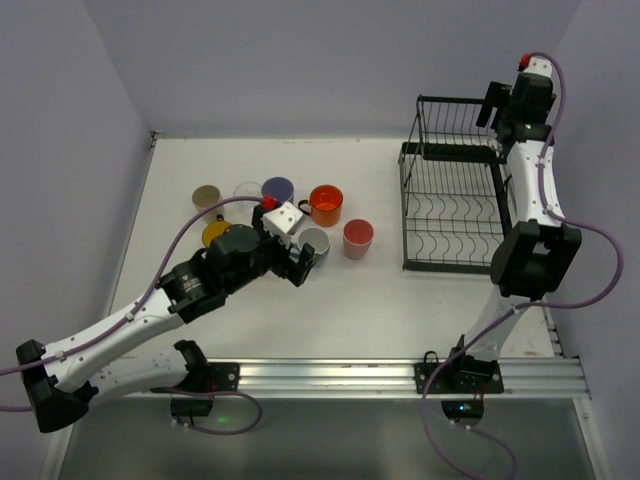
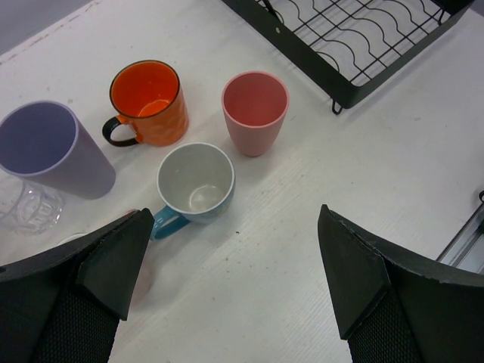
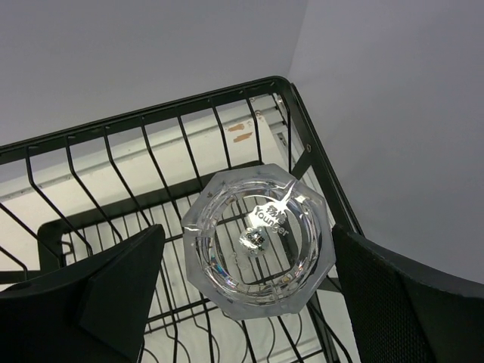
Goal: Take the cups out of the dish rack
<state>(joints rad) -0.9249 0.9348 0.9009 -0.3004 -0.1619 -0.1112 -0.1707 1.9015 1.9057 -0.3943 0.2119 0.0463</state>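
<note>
Right hand (image 3: 246, 236) wide open, flanking clear cup (image 3: 257, 246) in dish rack (image 3: 189, 106).

Rack (image 1: 455, 205) on table (image 1: 400, 310), right side. Left of rack, not touching: pink cup (image 1: 358, 238) nearest, then orange mug, grey mug, lavender cup (image 1: 277, 187), clear cup (image 1: 248, 189), yellow cup (image 1: 215, 233), beige cup (image 1: 206, 195) farthest. L gripper (image 1: 308, 262) also left of rack, just past pink cup. R gripper (image 1: 492, 105) above rack's far-right corner.

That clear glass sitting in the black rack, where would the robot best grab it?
Across two opposite flat faces of the clear glass, coming at a slant from above: its wall is eight-sided, and the dish rack wires fence its sides. The open right gripper flanks it.
</note>
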